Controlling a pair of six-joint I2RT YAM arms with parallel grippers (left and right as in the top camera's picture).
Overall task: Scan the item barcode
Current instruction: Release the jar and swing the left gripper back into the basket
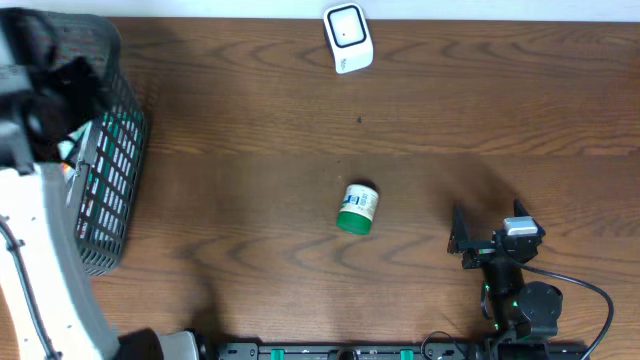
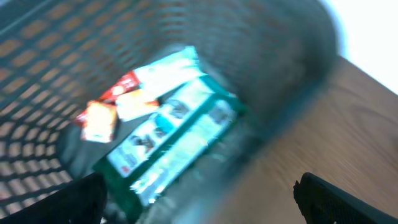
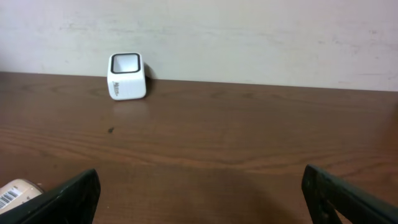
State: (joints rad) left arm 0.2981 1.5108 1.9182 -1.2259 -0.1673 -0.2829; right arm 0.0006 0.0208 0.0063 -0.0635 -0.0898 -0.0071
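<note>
Overhead view: the right gripper (image 1: 487, 228) stands spread wide and holds nothing, touching nothing. The task item, a small white bottle (image 1: 357, 208) with a green cap, lies on its side on the wood-grain table (image 1: 250, 120), to that gripper's left and well apart. The white barcode scanner (image 1: 348, 38), a rounded block, sits far ahead of it. The left gripper (image 1: 68, 78) hangs over a dark mesh basket (image 1: 110, 190).

Left wrist view, blurred: the left gripper (image 2: 199, 205) is spread wide and empty. Below it, inside the basket (image 2: 37, 56), lie a green-and-white carton (image 2: 168, 149) and red and orange packets (image 2: 102, 115).

Right wrist view: the right gripper (image 3: 202, 202) is wide and empty. The barcode scanner (image 3: 127, 76) stands ahead-left by the wall. The bottle (image 3: 15, 193) shows a barcode just beside the left finger.
</note>
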